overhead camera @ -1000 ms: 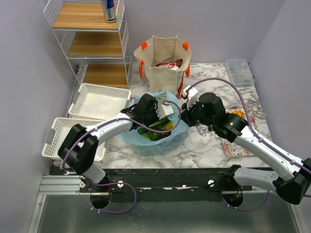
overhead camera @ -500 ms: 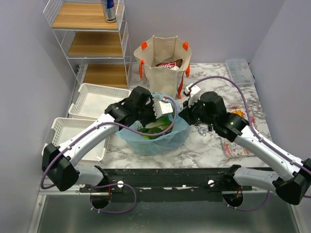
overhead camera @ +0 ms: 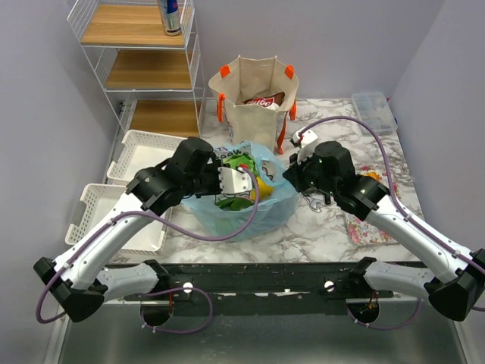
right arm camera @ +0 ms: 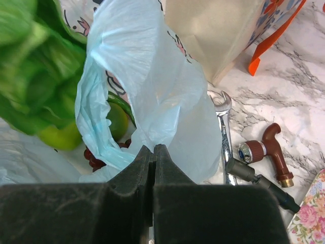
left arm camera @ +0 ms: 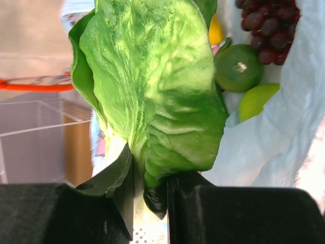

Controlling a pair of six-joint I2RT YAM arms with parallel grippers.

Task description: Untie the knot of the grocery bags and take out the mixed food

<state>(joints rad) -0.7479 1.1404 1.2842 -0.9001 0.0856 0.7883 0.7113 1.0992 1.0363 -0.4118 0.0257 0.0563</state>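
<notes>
The light-blue plastic bag (overhead camera: 258, 212) stands open at the table's middle, in front of the beige canvas tote (overhead camera: 254, 102), which holds a red snack packet (overhead camera: 261, 101). My left gripper (overhead camera: 241, 171) is shut on the lettuce (left arm camera: 152, 81) and holds it above the bag's mouth. In the left wrist view dark grapes (left arm camera: 266, 23), a green fruit (left arm camera: 238, 67) and a yellow-green fruit (left arm camera: 258, 100) lie in the bag. My right gripper (right arm camera: 153, 150) is shut on the bag's right rim (right arm camera: 152, 91). A blue-silver can (overhead camera: 170, 15) stands on the top shelf.
Two white plastic baskets (overhead camera: 155, 155) (overhead camera: 102, 216) sit at the left. A wrench (right arm camera: 223, 122), a brown tap (right arm camera: 264, 145) and a screwdriver (right arm camera: 259, 184) lie right of the bag. A clear box (overhead camera: 373, 112) is at the back right. A floral cloth (overhead camera: 367, 227) lies under my right arm.
My left gripper has risen out of the bag and drawn back to the left with the lettuce in it. My right gripper has kept its hold on the bag's rim.
</notes>
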